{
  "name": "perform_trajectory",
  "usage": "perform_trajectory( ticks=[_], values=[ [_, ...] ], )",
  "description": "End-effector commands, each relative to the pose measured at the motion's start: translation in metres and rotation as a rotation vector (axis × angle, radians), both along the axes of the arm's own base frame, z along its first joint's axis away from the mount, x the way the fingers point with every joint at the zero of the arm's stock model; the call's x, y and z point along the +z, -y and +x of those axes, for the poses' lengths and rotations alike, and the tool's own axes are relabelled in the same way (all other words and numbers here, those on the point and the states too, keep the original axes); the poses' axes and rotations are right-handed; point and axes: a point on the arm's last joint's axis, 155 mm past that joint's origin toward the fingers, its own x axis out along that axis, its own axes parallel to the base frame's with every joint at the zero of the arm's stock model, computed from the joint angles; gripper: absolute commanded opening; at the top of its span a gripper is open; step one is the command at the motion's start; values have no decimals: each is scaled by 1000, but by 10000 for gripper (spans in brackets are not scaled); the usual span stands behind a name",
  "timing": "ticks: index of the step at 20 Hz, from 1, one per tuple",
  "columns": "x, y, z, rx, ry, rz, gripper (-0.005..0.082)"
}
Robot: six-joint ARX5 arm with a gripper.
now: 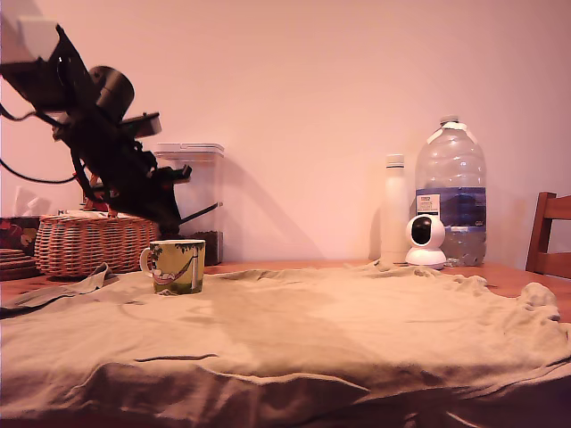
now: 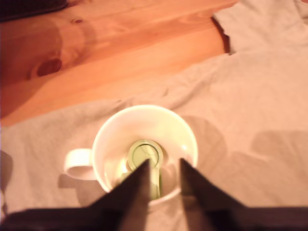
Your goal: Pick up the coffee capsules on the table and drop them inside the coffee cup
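Lying inside the squat yellow-green patterned ceramic mug [image 2: 144, 154], the small pale grey-green capsule [image 2: 144, 156] sits directly below the black gripper [image 2: 163, 166], whose jaws stand parted and empty

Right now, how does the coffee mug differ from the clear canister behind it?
The coffee mug is squat, opaque and open-topped; the clear canister is tall, see-through and lidded. The mug stands on the cloth, nearer the camera; the canister stands behind it, off the cloth. The wrist view shows a capsule lying inside the mug; the canister holds a dark layer at its bottom. Both stand upright.
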Motion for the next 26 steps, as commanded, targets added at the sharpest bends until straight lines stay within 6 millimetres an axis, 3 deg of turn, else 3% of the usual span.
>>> perform_trajectory(
  ticks=[1, 7, 11, 14, 26],
  values=[
    [47, 2, -4, -11, 82, -9, -20],
    [90, 0, -21, -19, 128, -21, -20],
    [104, -1, -33, -21, 144, -21, -20],
    [102, -6, -48, -13, 161, -20, -20],
    [61, -37, -134, 84, 199, -46, -20]
  ],
)
